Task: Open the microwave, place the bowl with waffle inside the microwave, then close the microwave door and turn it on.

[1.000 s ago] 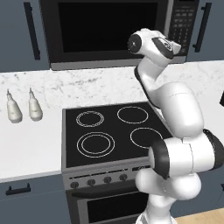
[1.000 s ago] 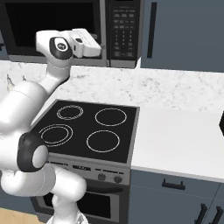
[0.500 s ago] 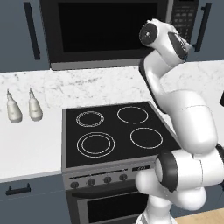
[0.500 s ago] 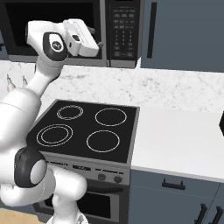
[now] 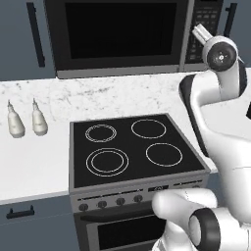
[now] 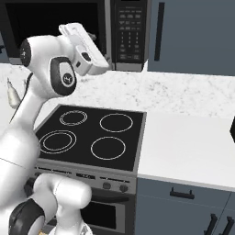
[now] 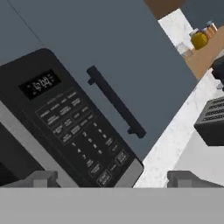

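The microwave (image 5: 120,32) hangs above the stove, and its door of dark glass (image 5: 122,29) is closed. Its black keypad panel (image 5: 206,19) (image 6: 130,30) (image 7: 78,127) sits at the right end. My gripper (image 7: 113,179) is raised in front of the keypad's lower right corner, a short way off it. It is open, with the fingertips (image 7: 43,178) far apart and nothing between them. The white hand (image 6: 87,50) is level with the microwave's lower edge. The bowl and the waffle are out of view.
A black four-ring stove (image 5: 132,147) (image 6: 92,133) lies below the arm. Two pale bottles (image 5: 14,125) (image 5: 39,122) stand on the counter to its left. A dark blue cabinet door with a bar handle (image 7: 116,103) (image 6: 158,32) adjoins the keypad. A dark toaster-like box (image 7: 212,120) sits on the right counter (image 6: 193,147).
The wrist and hand have drawn back from the microwave, away from the keypad. The jaws stayed open; the base has not moved.
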Tool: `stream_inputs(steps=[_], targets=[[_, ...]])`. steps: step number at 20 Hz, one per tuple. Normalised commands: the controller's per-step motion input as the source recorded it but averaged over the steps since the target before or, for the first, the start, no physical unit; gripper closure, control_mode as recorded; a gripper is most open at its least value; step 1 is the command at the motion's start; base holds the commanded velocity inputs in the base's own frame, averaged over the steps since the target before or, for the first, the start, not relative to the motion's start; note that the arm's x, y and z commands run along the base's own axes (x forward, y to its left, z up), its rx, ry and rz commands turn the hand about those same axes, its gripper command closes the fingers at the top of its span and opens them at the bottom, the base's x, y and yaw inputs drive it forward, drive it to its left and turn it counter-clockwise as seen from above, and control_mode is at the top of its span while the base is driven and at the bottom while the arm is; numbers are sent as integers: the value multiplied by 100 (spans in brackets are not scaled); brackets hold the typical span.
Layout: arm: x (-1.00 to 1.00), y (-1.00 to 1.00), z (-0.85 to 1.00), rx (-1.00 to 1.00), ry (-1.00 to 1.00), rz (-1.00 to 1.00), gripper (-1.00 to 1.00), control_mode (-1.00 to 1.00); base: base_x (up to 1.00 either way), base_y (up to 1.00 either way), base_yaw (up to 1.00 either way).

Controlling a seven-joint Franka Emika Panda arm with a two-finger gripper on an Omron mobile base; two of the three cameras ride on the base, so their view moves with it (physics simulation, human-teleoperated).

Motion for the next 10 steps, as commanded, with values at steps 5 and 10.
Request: stream_inputs(steps=[5,10], targets=[[-22,-78,-17,-8,-4,50,-100,-100,0,0,0],[-6,-53,0,-17,5,37,-100,-100,0,0,0]])
